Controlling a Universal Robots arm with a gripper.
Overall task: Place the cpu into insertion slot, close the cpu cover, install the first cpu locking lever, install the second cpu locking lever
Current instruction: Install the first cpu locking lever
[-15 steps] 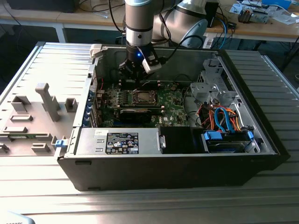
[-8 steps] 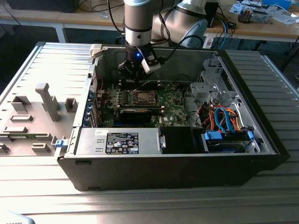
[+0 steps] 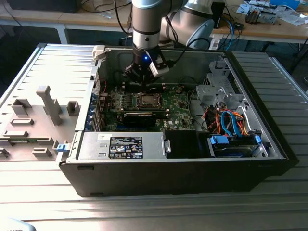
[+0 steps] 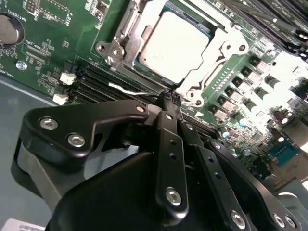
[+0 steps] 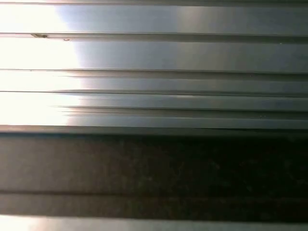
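We see the arm reaching down into an open computer case [image 3: 250, 159] that lies on a ribbed metal tabletop [image 3: 43, 192]. The pincer [image 3: 140, 79] hangs over the green motherboard [image 3: 175, 113], close to the case's far wall and just beyond the socket.

In the second wrist view, the pincer [image 4: 169, 98] has its two black fingers [image 4: 168, 144] drawn together until the tips meet, with nothing between them as far as we can make out. The tips sit just beside the edge of the socket frame, where a thin silvery lever [image 4: 126, 89] runs along the dark memory slots [image 4: 94, 86].

The cpu [image 4: 174, 44] lies flat in the insertion slot [image 4: 159, 72], its pale metal top facing up. The cpu cover [image 4: 211, 60] is down around it, the chip showing through the square window.

In the exterior view, the slot [image 3: 146, 100] sits mid-board, with a long black card [image 3: 139, 117] just nearer to us. A grey power supply [image 3: 122, 146] runs along the case's near wall, and blue and orange cables [image 3: 226, 120] bunch toward the exterior view's right. Grey fixtures [image 3: 48, 103] stand on the tabletop at the exterior view's left.

The first wrist view gives us bright ribbed metal [image 5: 183, 57] above a dark band [image 5: 154, 168].
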